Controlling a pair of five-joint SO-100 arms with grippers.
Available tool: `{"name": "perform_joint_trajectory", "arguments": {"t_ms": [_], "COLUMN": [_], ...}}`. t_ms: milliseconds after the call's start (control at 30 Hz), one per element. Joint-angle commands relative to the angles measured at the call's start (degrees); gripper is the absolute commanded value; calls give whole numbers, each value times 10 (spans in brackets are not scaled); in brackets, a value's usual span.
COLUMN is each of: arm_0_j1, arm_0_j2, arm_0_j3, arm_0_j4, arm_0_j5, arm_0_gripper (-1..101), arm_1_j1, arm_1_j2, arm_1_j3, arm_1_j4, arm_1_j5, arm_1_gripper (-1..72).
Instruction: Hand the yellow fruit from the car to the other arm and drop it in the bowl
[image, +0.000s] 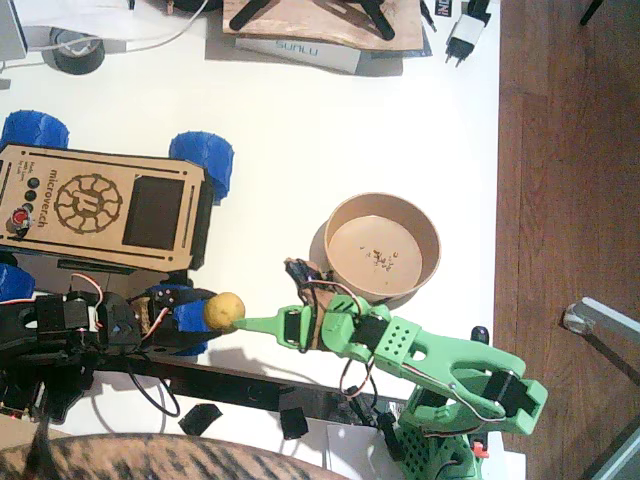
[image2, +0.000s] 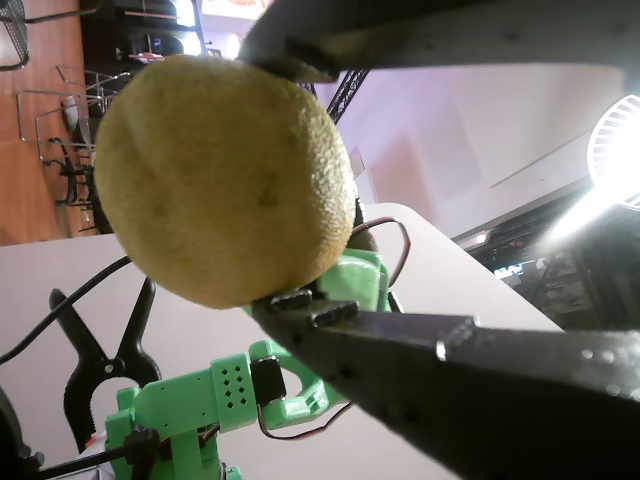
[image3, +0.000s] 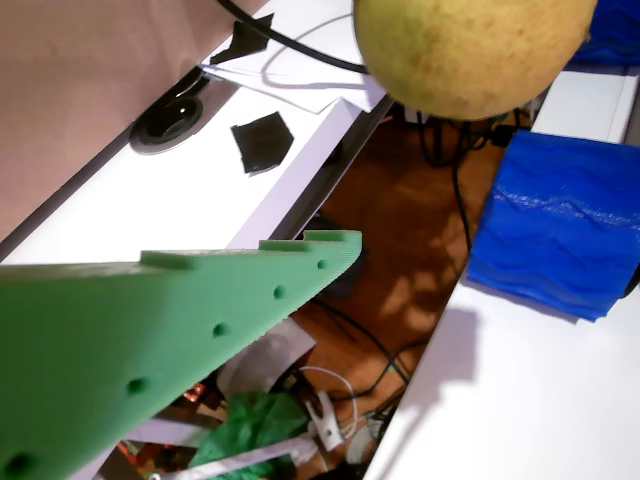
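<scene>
The white table (image: 300, 140) carries everything; the car (image: 95, 205) stands at its left side with nothing on its wooden top, and the bowl (image: 383, 245) sits to the right of it, holding only a few dark crumbs. The black left arm (image: 60, 325) lies below the car and the green arm (image: 430, 365) reaches toward it from the right. The left gripper (image2: 290, 180) is clamped on the yellow fruit (image: 224, 310), which hangs between the two arms, off the car; the right gripper (image: 262, 323) points at the fruit and seems to touch it; only one green finger (image3: 170, 320) shows clearly, so its opening cannot be told. The pickup looks done; the handover seems in progress; the drop is left.
</scene>
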Motion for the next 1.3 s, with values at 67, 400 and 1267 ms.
{"name": "perform_joint_trajectory", "arguments": {"t_ms": [67, 400, 1267], "arm_0_j1": [0, -29, -30], "arm_0_j2": [16, 18, 12], "arm_0_j3": [-9, -9, -9], "arm_0_j4": [0, 9, 11], "arm_0_j5": [3, 3, 3], "arm_0_gripper": [1, 1, 1], "arm_1_j1": [-4, 3, 32], "arm_1_j2": [0, -17, -25], "arm_1_j3": [-39, -42, -37], "arm_1_j4": [-17, -47, -90], "arm_1_j5": [-19, -32, -68], "arm_1_gripper": [287, 291, 300]}}
